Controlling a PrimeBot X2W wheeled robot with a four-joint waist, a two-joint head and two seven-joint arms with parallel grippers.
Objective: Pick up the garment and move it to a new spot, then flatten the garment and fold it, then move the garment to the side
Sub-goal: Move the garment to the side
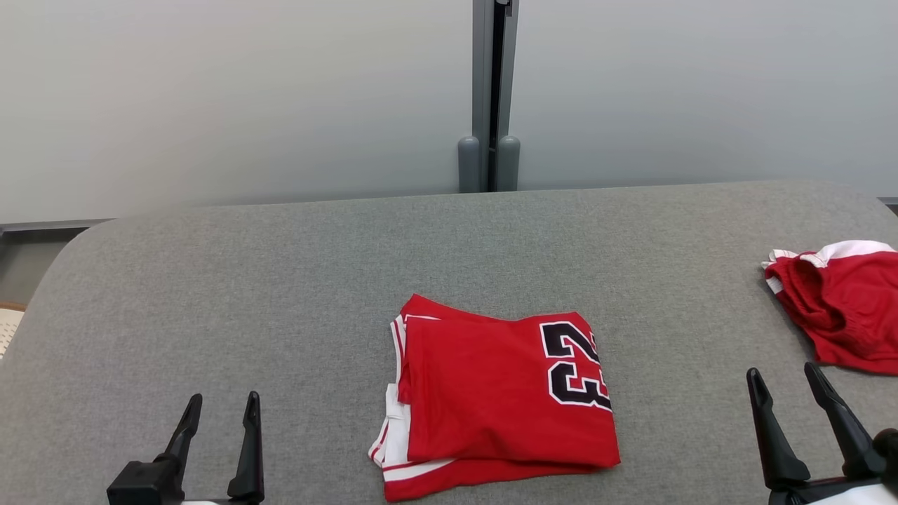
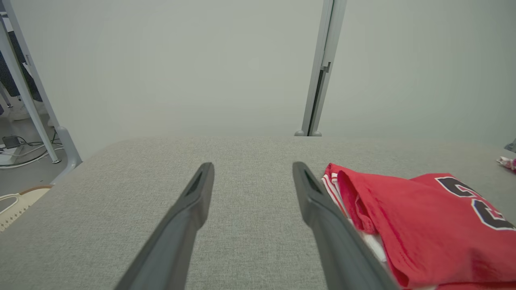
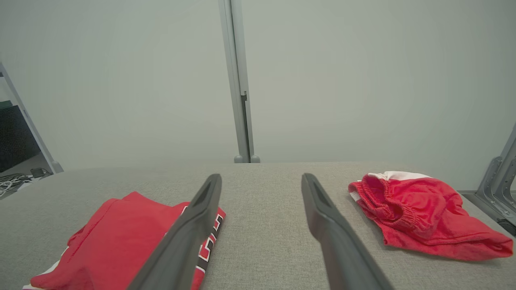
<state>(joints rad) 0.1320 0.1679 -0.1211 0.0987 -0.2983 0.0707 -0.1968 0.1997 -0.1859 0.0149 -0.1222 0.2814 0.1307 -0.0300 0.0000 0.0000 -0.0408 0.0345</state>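
Observation:
A red garment [image 1: 498, 396] with white trim and a black number lies folded into a rough square on the grey table [image 1: 280, 294], near its front middle. In the left wrist view the garment [image 2: 423, 225] lies just right of my fingers; in the right wrist view the garment [image 3: 117, 241] lies to the left, partly behind one finger. My left gripper [image 1: 221, 403] hovers open at the lower left, apart from the garment, with nothing between its fingers. At the lower right my right gripper [image 1: 782, 375] stands open and holds nothing.
A second red piece of clothing [image 1: 845, 312] with white trim lies crumpled at the table's right edge, and the right wrist view has the clothing [image 3: 423, 213] right of my fingers. A grey post [image 1: 490, 98] stands behind the table against a pale wall.

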